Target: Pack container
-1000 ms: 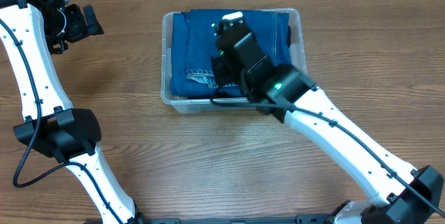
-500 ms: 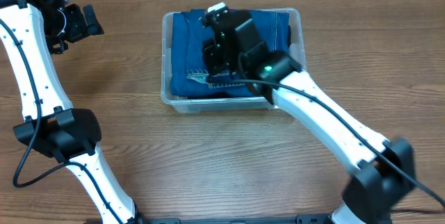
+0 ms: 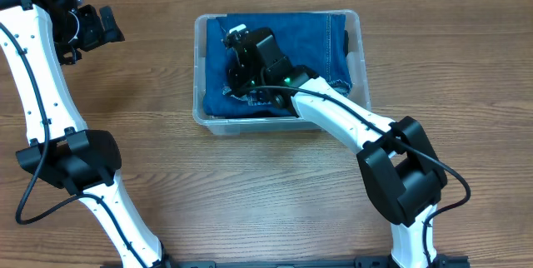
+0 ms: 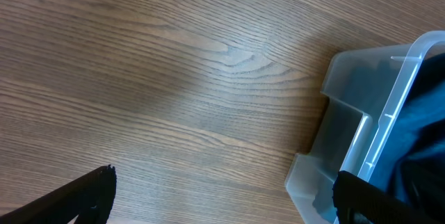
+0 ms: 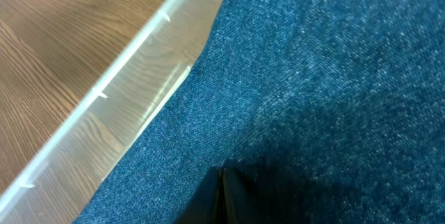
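The clear plastic container (image 3: 200, 116) stands at the table's middle back, filled with folded blue denim jeans (image 3: 312, 39). My right gripper (image 3: 236, 68) is shut, with nothing between its fingers. It presses down on the jeans near the container's left wall. In the right wrist view the closed fingertips (image 5: 222, 182) rest on the denim (image 5: 334, 78) beside the clear wall (image 5: 132, 71). My left gripper (image 3: 93, 25) is open and empty, held up at the far left. In the left wrist view its fingers (image 4: 222, 200) frame bare wood and the container's corner (image 4: 348, 106).
The right arm's white link (image 3: 350, 122) reaches across the container's front rim from the lower right. The left arm's base (image 3: 71, 160) stands at the left. The wooden table (image 3: 166, 185) surrounds the container.
My right gripper has moved left across the jeans, from the container's middle toward its left wall, and lower onto the denim. The left arm has not moved.
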You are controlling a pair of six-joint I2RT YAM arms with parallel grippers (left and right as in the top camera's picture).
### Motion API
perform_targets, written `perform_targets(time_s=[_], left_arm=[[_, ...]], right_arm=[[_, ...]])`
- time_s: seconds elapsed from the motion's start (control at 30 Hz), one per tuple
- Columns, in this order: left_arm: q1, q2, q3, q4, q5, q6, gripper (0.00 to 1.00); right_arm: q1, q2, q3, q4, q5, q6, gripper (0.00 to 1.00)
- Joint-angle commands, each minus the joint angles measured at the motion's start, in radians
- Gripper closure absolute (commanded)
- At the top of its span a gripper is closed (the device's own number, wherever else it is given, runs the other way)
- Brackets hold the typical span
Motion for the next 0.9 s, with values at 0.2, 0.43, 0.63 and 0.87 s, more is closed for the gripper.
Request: perform_targets(time_s=[0.2,0.43,0.63,0.87], left_arm=[[-0.002,-0.002,0.006,-0.002,0.011,-0.01,0.0],[-0.002,-0.002,0.006,-0.002,0.011,-0.01,0.0],[-0.002,-0.002,0.006,-0.002,0.011,-0.01,0.0],[-0.002,-0.002,0.006,-0.002,0.011,-0.01,0.0]], right_arm=[[-0.002,0.07,0.011,-0.101,-0.013,-0.008,0.96],[-0.006,-0.052,0.06,-0.166,-0.001,-0.009,0.96],[-0.027,-0.231,0.218,-0.362,0.01,-0.008,0.0],[-0.095,-0.448,0.259,-0.577,0.149,-0.008,0.0]])
